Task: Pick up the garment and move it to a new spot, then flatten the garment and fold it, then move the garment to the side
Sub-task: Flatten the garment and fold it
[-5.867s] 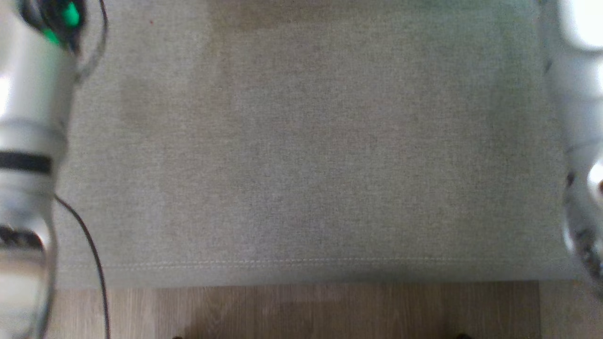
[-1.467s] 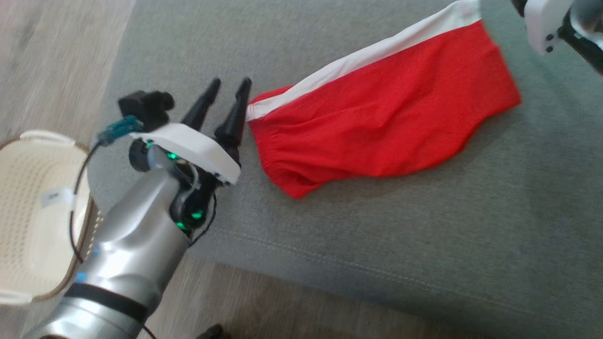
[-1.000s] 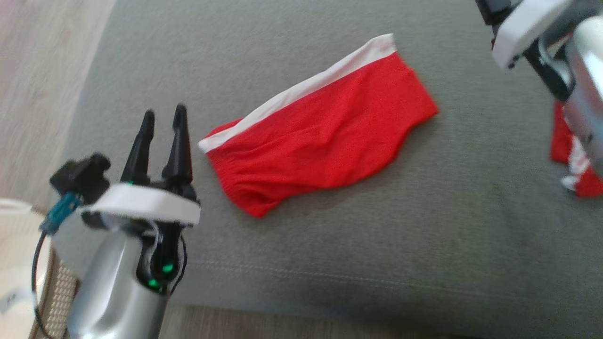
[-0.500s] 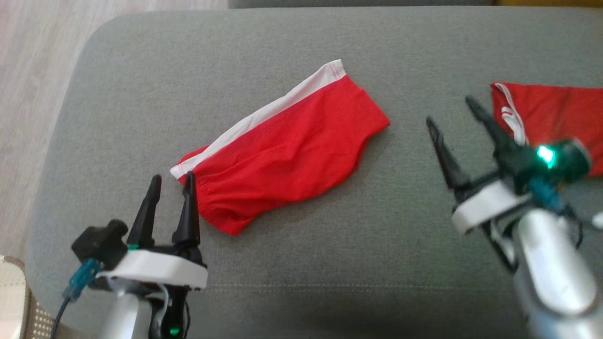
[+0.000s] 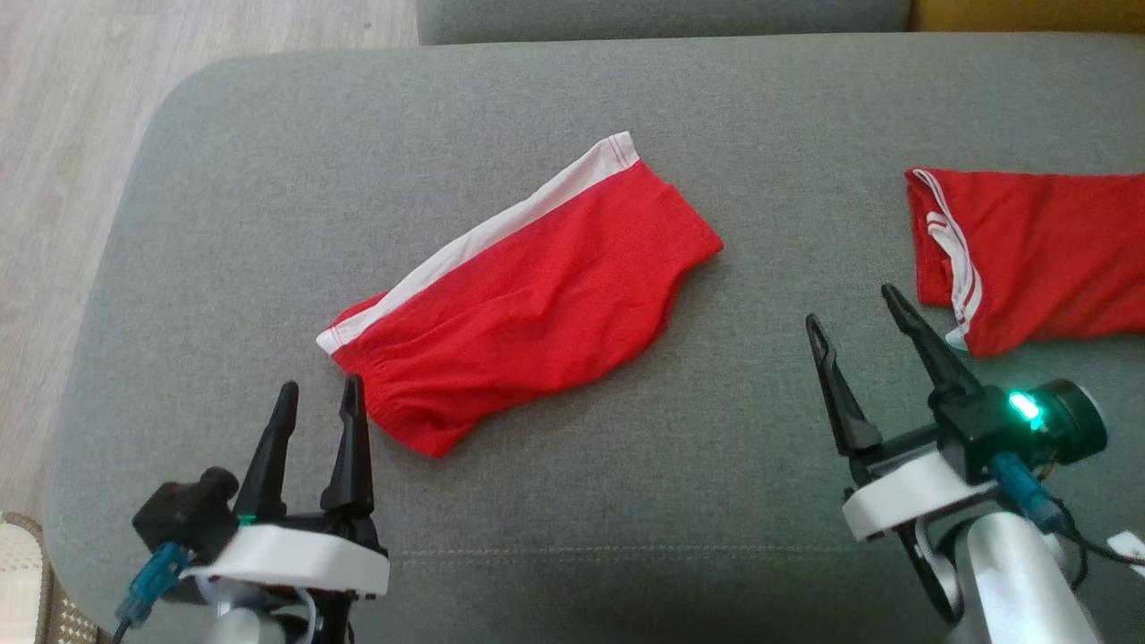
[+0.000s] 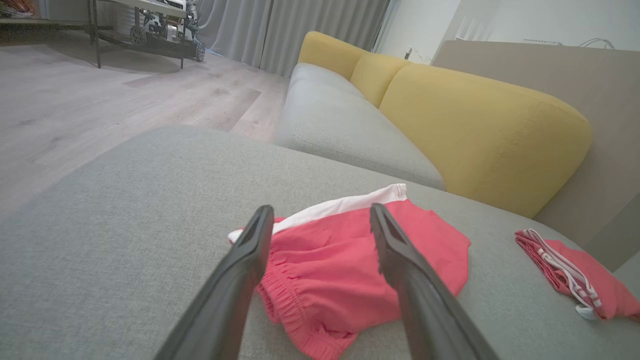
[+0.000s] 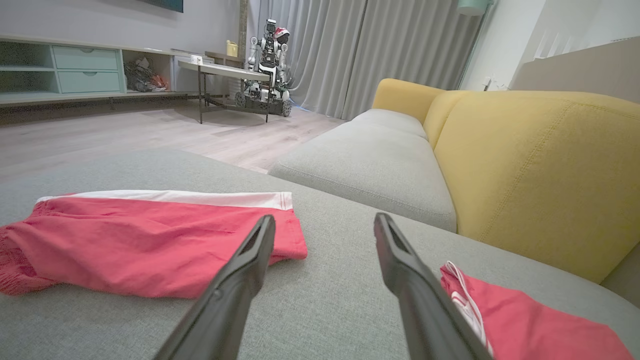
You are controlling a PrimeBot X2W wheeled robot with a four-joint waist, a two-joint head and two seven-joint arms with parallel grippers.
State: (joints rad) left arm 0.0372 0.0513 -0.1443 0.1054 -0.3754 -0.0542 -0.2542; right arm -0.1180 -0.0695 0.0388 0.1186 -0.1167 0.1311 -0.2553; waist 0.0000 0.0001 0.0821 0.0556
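While gaping wide, left pincer (image 5: 321, 384), right pincer (image 5: 850, 304) empty.

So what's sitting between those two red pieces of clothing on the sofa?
Mostly bare grey cushion. In the head view, the right gripper, open, points up into the gap between the red shorts and the striped red garment.

Grey cushion (image 5: 224, 224) — red shorts (image 5: 537, 295) (white-banded), second red garment (image 5: 1047, 250) apart
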